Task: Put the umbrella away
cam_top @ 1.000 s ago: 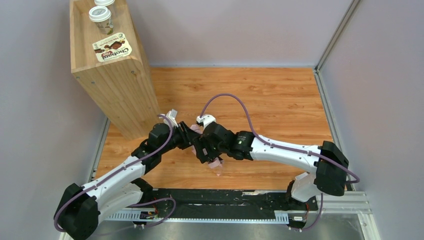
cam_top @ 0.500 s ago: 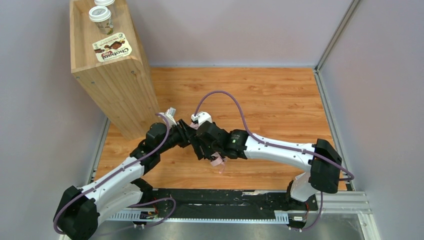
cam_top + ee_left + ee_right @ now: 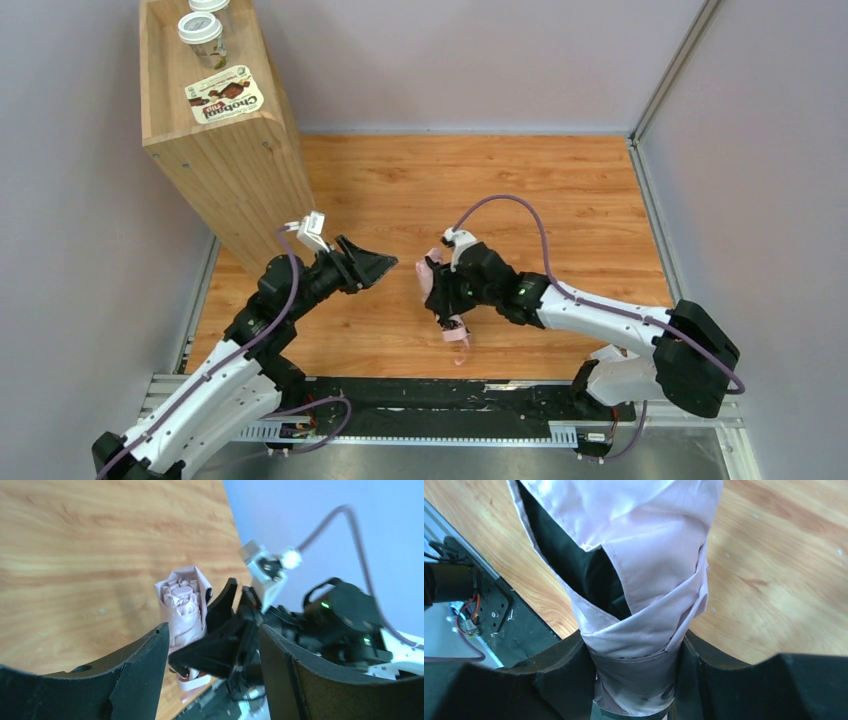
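Two claws face each other over the wooden table (image 3: 560, 200). Our right claw (image 3: 636, 660) is clenched on the umbrella (image 3: 649, 575) — a rolled pink bundle pinched inside it and reaching out beyond it. Our left claw (image 3: 372, 266) is spread wide, grasping nothing — the bundle just ahead of it, apart.

A tall wooden box (image 3: 225, 170) is standing at the far left of the wood-grain table (image 3: 560, 200). Two white-lidded cups (image 3: 203, 35) are sitting side by side on its top, and a Chobani pack (image 3: 224, 101) is lying flat just in front of them. Grey walls (image 3: 450, 60) are closing in the table, and a metal rail (image 3: 650, 405) is running along its near edge.
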Action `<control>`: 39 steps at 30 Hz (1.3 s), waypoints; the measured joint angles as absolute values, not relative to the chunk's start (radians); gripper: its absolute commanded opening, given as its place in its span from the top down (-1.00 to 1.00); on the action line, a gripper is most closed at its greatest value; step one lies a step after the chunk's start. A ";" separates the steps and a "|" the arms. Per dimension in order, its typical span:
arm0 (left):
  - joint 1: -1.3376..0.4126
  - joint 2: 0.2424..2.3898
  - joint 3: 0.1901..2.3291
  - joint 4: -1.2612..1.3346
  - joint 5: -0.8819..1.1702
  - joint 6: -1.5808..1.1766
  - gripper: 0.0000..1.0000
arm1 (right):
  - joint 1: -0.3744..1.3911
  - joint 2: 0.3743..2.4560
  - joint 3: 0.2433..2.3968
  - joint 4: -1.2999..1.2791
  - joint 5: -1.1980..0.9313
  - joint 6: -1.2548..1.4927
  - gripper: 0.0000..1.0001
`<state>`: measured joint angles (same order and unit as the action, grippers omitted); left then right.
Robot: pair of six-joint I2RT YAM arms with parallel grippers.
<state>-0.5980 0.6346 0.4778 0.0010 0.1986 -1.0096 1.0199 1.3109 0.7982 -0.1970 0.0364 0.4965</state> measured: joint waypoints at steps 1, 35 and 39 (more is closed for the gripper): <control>-0.598 0.607 0.500 -0.040 0.170 -0.989 -0.45 | 0.970 1.301 0.767 -0.180 -0.027 0.510 0.07; -0.601 0.385 0.556 -0.363 0.160 -0.867 -0.51 | 0.093 2.414 2.200 -1.037 0.281 0.141 -1.00; -0.601 0.398 0.562 -0.368 0.155 -0.862 -0.52 | 0.109 2.313 2.150 -1.064 0.316 0.159 -1.00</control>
<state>-0.6006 0.3981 0.5617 -0.3683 0.1555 -0.8619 0.1085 2.3127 2.1498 -1.0641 0.3161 0.1589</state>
